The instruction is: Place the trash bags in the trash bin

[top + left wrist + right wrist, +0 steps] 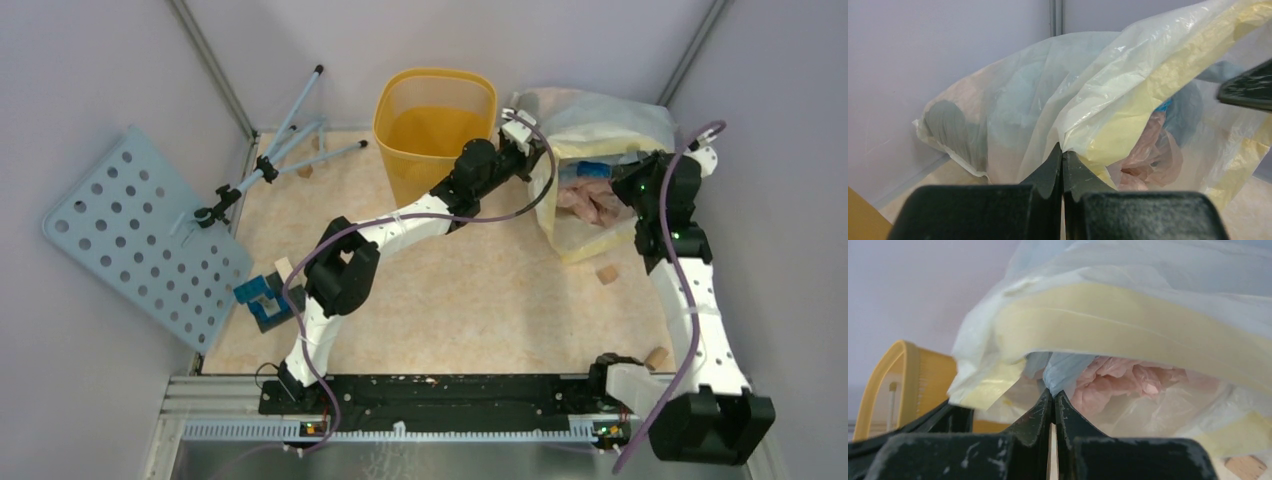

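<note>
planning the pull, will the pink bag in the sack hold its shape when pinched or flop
Probably flops: the pink bag lies crumpled in folds inside the whitish-yellow sack, so it should sag from a pinch. Likely light, being thin translucent film. It may drag the grey-blue bag beside it.

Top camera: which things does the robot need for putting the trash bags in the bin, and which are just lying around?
For the job:
- pink trash bag, inside the big whitish-yellow sack
- grey-blue bag
- yellow-orange trash bin

Just lying about:
- blue board with holes
- tripod
- wooden blocks
- blue clamp-like thing
</note>
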Available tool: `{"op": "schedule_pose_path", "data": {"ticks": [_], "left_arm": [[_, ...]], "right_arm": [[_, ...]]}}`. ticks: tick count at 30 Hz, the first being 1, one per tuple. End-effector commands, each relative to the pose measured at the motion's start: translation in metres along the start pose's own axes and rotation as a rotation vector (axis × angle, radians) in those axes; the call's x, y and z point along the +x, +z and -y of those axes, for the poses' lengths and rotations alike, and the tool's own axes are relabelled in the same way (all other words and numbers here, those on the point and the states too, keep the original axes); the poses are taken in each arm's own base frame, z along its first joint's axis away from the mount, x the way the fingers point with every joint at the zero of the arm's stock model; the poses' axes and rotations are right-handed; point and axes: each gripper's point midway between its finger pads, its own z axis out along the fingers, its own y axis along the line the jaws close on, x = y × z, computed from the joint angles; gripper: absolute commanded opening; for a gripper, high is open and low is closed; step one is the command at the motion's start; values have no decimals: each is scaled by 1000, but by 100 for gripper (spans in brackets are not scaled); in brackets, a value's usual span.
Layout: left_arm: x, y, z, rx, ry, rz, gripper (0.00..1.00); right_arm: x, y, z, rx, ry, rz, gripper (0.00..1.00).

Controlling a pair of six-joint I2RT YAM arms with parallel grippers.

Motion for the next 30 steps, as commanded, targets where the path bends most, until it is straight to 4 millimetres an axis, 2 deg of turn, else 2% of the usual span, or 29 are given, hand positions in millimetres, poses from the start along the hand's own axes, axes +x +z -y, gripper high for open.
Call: {"op": "schedule_pose_path", "data": {"ticks": [1, 4, 14, 20, 28, 30], "left_arm": [[-29, 1, -5, -29, -28, 50, 0], [-18, 3, -10, -60, -51, 13, 0], [9, 6, -18, -105, -61, -52, 0], [20, 7, -19, -108, -61, -67, 0], [20, 4, -19, -108, -56, -79, 0], [18, 2, -24, -136, -51, -78, 0]], "right_arm": [[-16, -51, -16, -79, -82, 3, 0], [-33, -73, -25, -95, -111, 40, 0], [-67, -144, -101, -406, -143, 62, 0], [-62, -190, -155, -724, -201, -5, 0], [-58, -206, -165, -809, -204, -28, 0], [-55, -209, -166, -822, -192, -46, 0]]}}
